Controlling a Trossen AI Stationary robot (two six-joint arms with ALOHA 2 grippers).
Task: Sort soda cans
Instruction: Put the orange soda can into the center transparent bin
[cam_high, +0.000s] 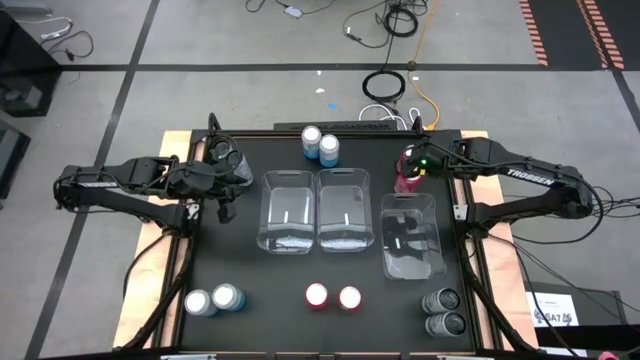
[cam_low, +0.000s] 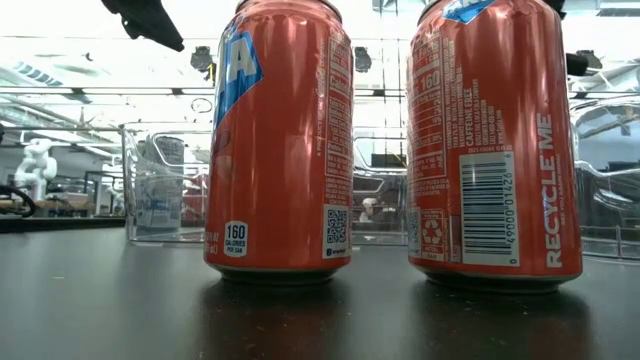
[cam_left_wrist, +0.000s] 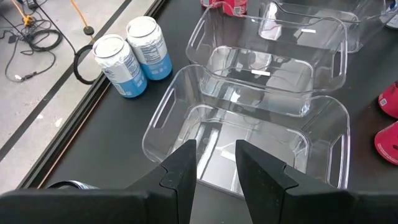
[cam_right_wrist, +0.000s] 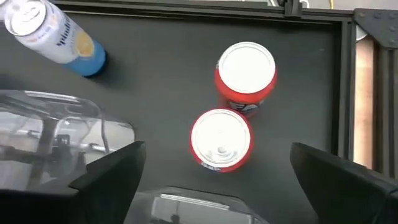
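Your right gripper (cam_right_wrist: 214, 165) hangs with its fingers spread wide and gripping nothing, directly above a pair of red cans (cam_right_wrist: 221, 139) at the far right of the table (cam_high: 250, 280). Both of those cans stand upright, long axes vertical, silvery tops facing up at the wrist camera, and they sit just beside each other. Seen from overhead, this gripper (cam_high: 410, 170) sits just past the far end of the right bin (cam_high: 412, 236).

Your left gripper (cam_left_wrist: 216, 163) has its fingers drawn close together with nothing between them; it looks down over the nearest of the clear bins (cam_left_wrist: 249, 140). From above it (cam_high: 222, 205) sits just left of the left bin (cam_high: 287, 211), with the middle bin (cam_high: 344, 209) touching that one's right side.

The other cans all stand upright too: two light blue cans (cam_high: 320, 143) at the far edge, two more light blue cans (cam_high: 213, 299) at the near left, two red cans (cam_high: 333, 297) at the near centre, and two dark cans (cam_high: 443, 311) at the near right.
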